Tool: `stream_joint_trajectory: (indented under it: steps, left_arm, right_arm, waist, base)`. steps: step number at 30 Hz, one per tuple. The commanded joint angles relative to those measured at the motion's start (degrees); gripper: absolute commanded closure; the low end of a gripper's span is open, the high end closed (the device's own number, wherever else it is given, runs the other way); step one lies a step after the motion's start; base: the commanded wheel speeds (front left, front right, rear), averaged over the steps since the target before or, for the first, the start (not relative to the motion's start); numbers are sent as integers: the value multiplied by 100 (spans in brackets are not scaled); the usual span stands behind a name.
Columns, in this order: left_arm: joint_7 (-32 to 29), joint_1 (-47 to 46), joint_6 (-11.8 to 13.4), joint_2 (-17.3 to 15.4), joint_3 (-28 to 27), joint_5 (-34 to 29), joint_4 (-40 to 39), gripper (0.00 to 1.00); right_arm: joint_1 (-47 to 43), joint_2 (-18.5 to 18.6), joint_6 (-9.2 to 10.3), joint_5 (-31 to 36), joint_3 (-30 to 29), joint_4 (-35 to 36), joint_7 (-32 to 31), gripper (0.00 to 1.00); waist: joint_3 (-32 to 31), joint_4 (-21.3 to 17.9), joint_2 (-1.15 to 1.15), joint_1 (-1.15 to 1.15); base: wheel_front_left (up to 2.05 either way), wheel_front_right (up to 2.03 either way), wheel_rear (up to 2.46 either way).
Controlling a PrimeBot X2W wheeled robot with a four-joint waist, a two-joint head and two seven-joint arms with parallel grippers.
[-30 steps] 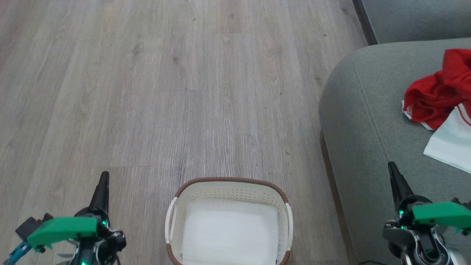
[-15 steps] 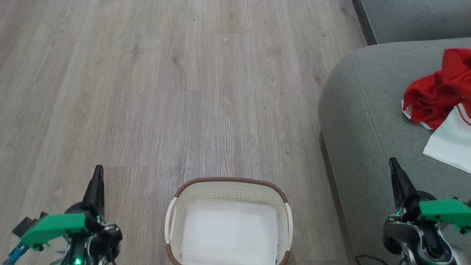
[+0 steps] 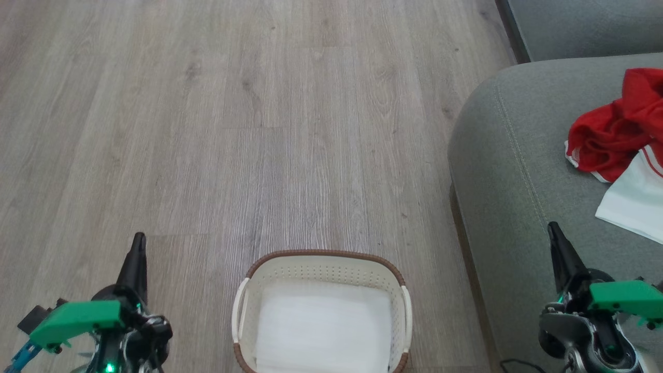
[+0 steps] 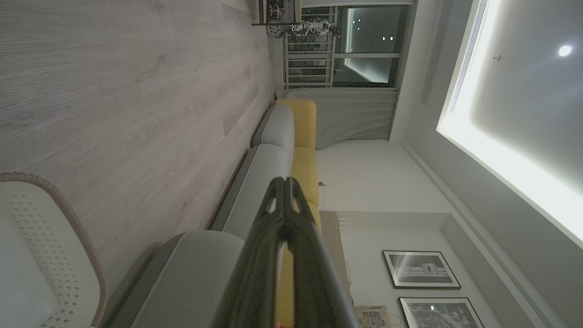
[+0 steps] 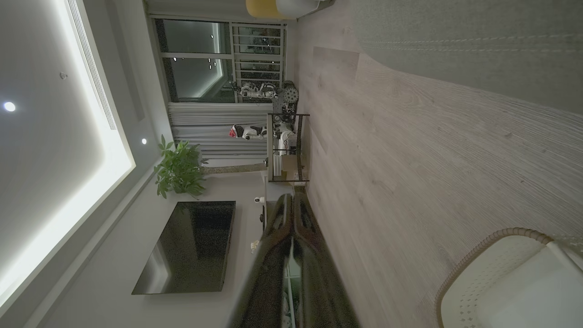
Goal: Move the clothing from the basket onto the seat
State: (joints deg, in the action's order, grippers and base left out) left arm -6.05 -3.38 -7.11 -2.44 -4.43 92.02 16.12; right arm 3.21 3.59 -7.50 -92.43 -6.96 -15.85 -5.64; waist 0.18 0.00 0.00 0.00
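Note:
The cream basket point(image 3: 321, 264) with a brown rim stands on the floor at the bottom middle of the head view and holds a plain white flat sheet point(image 3: 323, 331). Red clothing point(image 3: 614, 132) and a white garment with red stripes point(image 3: 634, 204) lie on the grey-green seat point(image 3: 513, 171) at the right. My left gripper point(image 3: 138, 243) hangs shut over the floor, left of the basket, holding nothing. At the seat's near edge my right gripper point(image 3: 553, 230) is shut too, nothing between its fingers. The basket point(image 4: 50, 255) also appears in the left wrist view and, as basket point(image 5: 483, 278), in the right wrist view.
Pale wood floor point(image 3: 259, 129) spreads wide ahead and to the left. A second grey cushion point(image 3: 585, 26) sits at the top right. The wrist views show a sofa with yellow backs point(image 4: 305, 150), a shelf rack point(image 5: 284, 146), a plant point(image 5: 177, 171) and a dark screen point(image 5: 189, 246).
Over the first half second the left gripper shifted slightly left and up in the head view, and the right gripper rose a little. Since then nothing has moved.

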Motion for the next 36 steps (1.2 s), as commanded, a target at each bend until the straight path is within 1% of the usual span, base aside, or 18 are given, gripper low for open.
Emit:
stream_joint_trajectory:
  steps: [1,36]
  left_arm:
    - [-45,-282,-37,-43,-210,14,-206,100]
    - [-44,-281,-37,-43,-209,15,-207,100]
  right_arm:
    - [292,-31,1,-16,96,185,-43,100]
    - [294,-47,1,3,73,184,-61,100]
  waist:
    - [0,0,0,0]
    - [0,0,0,0]
  base:
    - [0,0,0]
    - [0,0,0]
